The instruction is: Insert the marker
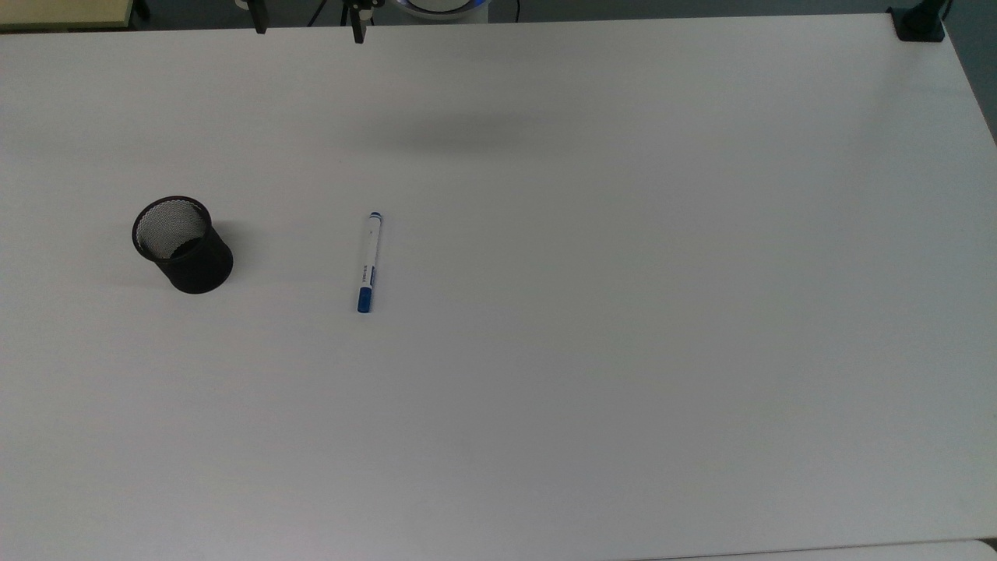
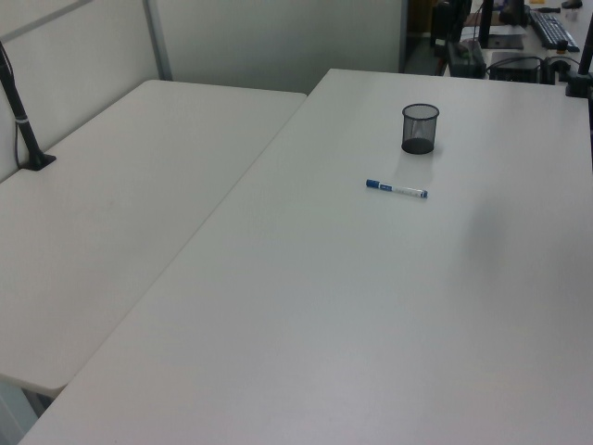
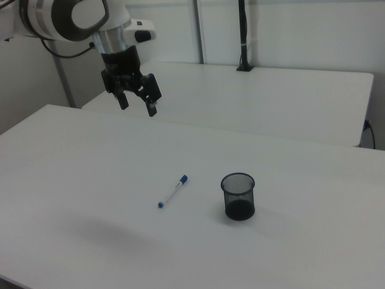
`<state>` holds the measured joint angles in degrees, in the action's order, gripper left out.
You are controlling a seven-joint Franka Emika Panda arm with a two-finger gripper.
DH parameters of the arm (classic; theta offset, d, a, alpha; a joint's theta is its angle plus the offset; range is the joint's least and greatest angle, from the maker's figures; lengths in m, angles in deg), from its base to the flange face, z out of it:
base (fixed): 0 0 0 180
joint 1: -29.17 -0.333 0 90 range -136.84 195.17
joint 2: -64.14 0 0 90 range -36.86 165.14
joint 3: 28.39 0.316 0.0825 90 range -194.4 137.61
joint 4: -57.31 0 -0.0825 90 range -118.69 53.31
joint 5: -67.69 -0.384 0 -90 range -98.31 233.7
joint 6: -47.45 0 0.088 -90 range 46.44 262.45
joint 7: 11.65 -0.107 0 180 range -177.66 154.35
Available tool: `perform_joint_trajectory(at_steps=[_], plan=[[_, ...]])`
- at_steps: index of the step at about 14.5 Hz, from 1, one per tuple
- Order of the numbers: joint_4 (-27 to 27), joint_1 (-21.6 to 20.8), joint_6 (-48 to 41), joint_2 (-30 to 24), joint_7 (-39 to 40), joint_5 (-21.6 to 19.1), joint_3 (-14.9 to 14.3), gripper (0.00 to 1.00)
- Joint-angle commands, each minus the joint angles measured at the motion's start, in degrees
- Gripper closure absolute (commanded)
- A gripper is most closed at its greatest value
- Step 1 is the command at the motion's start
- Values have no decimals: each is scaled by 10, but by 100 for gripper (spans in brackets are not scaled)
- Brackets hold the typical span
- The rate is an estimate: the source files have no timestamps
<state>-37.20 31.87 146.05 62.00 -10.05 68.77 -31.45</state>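
My jaws hung spread and empty, high above the desk by its near edge in the right view. The marker lay flat well below and apart from them, mid-desk, its long axis running toward that edge, just beside the mesh cup.

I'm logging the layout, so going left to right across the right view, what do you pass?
gripper, open above the table → marker, lying flat → black mesh cup, standing upright.
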Motion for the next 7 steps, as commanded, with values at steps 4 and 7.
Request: perform_joint_trajectory(at_steps=[4, 7], plan=[[2, -7, -3, 1, 10, 5, -3, 0], [2, -4, -4, 4, 34, 6, -3, 0]])
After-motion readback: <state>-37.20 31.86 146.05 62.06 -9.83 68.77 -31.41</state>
